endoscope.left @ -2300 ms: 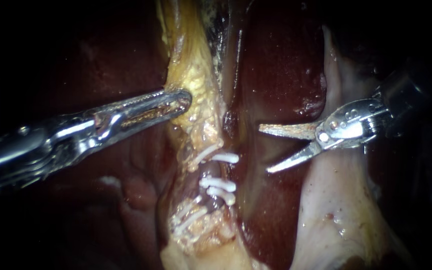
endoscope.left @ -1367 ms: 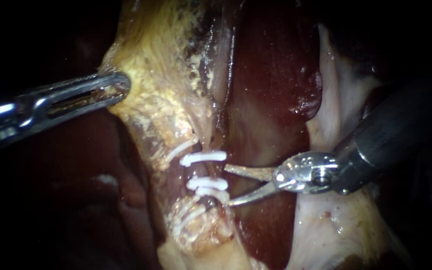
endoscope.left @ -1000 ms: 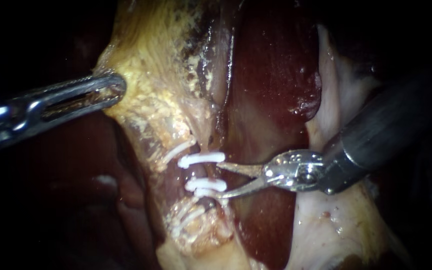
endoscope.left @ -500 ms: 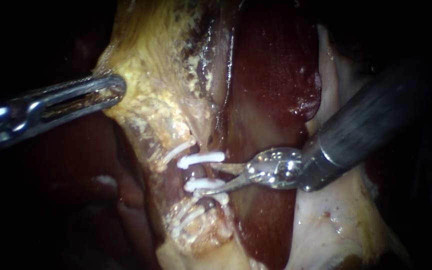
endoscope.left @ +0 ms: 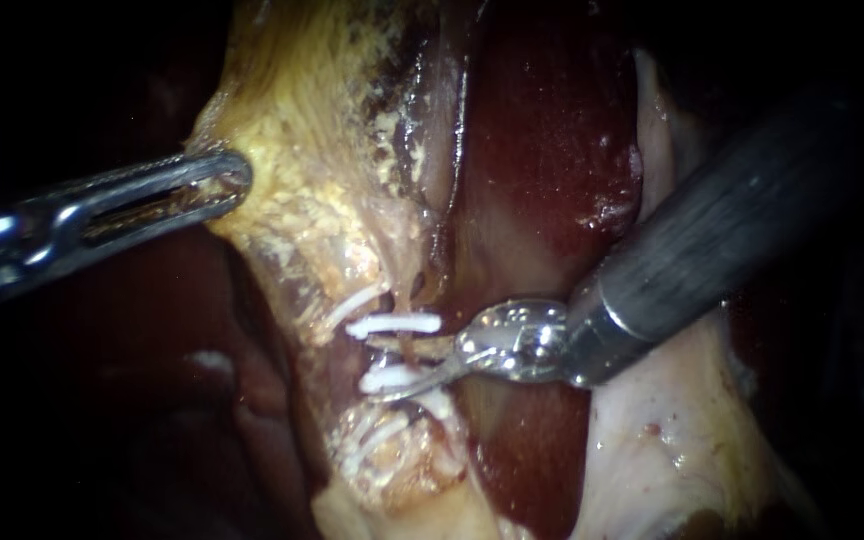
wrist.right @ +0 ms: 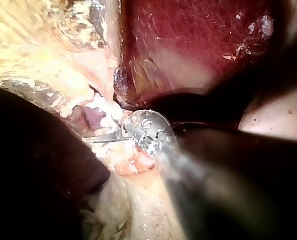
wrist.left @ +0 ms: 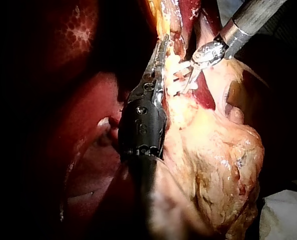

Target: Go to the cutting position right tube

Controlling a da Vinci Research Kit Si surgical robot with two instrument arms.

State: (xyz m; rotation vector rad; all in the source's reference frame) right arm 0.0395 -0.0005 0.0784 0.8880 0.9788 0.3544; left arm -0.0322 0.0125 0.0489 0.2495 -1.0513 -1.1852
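My right instrument (endoscope.left: 380,366) has its claw, two thin blades, narrowly apart, straddling the right tube (endoscope.left: 399,352) in the gap between the upper clip (endoscope.left: 392,324) and the lower clip (endoscope.left: 384,379). My left instrument (endoscope.left: 230,180) has its claw clamped on the yellow tissue (endoscope.left: 302,200), holding it out to the side. To do this well I would ease in only until the tube sits deep between the blades, square across it, clear of both clips and off the liver (endoscope.left: 542,150) behind
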